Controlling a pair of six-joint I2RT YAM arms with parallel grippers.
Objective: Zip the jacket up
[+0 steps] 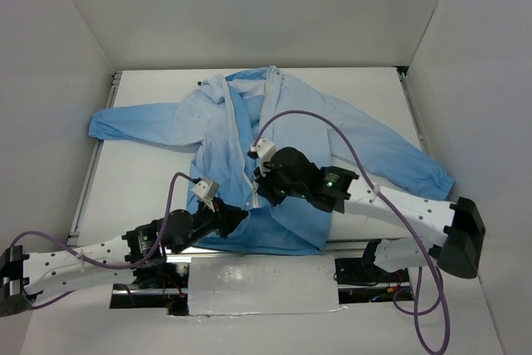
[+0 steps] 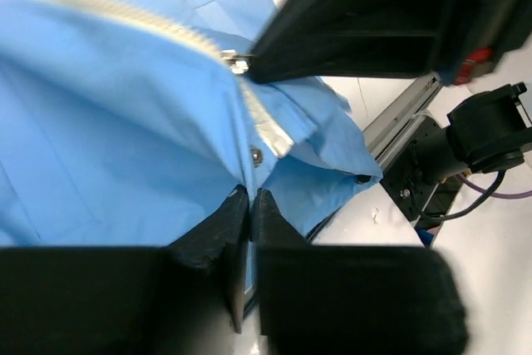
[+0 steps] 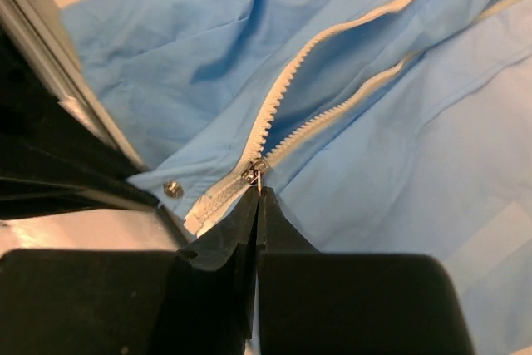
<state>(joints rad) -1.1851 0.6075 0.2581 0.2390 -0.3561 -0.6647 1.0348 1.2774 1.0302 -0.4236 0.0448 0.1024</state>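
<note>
The light-blue jacket (image 1: 274, 147) lies flat on the table, sleeves spread, hem toward me. Its white zipper (image 3: 291, 93) is joined only near the hem and open above. My right gripper (image 3: 257, 190) is shut on the metal zipper pull (image 3: 257, 171) just above the hem; it shows in the top view (image 1: 268, 184) over the jacket's lower front. My left gripper (image 2: 250, 194) is slightly open at the jacket's hem fabric (image 2: 266, 168) below a snap button (image 2: 257, 155); in the top view (image 1: 235, 218) it sits at the bottom edge.
The white table (image 1: 150, 180) is walled by white panels on three sides. A metal rail (image 1: 91, 164) runs along the left edge. A silver plate (image 1: 262, 284) lies between the arm bases. Purple cables loop over both arms.
</note>
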